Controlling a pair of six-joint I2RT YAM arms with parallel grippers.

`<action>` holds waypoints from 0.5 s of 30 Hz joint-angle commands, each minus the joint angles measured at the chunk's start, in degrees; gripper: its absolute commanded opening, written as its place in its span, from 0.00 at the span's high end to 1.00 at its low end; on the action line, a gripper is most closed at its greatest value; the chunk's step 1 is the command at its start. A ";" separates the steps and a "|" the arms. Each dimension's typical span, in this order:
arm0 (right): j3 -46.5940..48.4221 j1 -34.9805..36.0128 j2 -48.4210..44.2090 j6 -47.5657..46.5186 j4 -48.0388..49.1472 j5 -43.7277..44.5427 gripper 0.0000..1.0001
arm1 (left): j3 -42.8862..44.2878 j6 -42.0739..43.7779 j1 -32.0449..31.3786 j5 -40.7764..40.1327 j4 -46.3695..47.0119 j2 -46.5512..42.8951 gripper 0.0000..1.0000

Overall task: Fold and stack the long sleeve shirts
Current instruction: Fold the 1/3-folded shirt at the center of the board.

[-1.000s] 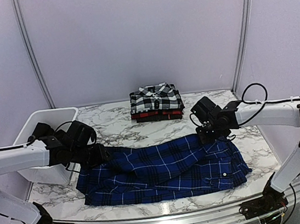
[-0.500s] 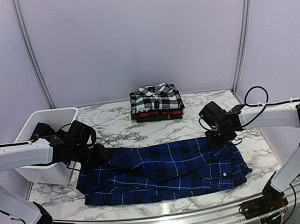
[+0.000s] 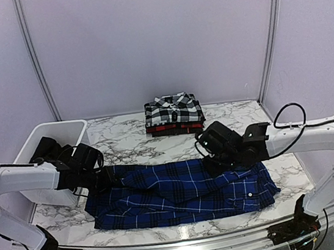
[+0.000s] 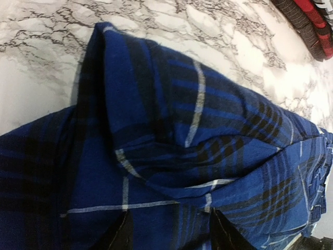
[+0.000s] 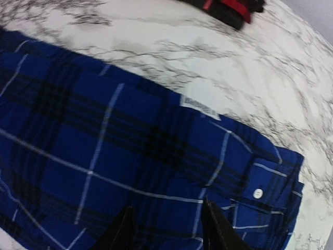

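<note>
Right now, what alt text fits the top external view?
Blue plaid shirt spread on a marble table, left claw and right claw at its far edge; folded black-and-white shirt on a red one behind; white tub at left.

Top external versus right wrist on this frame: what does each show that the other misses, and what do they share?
Only top external: the tub, the check shirt on the stack, the left arm at the blue shirt's left end, and that shirt's whole outline.
Only right wrist: a white label at the blue shirt's far edge.
Both: the blue shirt, the red shirt at the stack's base, and the marble table.
</note>
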 commanded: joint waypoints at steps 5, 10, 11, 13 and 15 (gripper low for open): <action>2.61 14.82 5.16 -1.86 8.08 -4.12 0.69 | -1.62 -2.79 0.18 2.20 7.46 1.61 0.49; 3.88 17.70 10.23 -1.98 10.75 -6.34 0.80 | -1.33 -2.92 0.18 1.69 7.48 2.26 0.50; 4.17 17.89 11.13 -2.03 10.98 -6.56 0.81 | -1.22 -2.91 0.18 1.65 7.50 2.45 0.50; 4.66 18.13 12.67 -2.19 11.40 -7.04 0.83 | -1.03 -2.91 0.18 1.84 7.51 2.70 0.50; 5.23 18.45 13.51 -2.28 12.22 -7.70 0.84 | -0.93 -2.87 0.18 1.90 7.51 2.76 0.51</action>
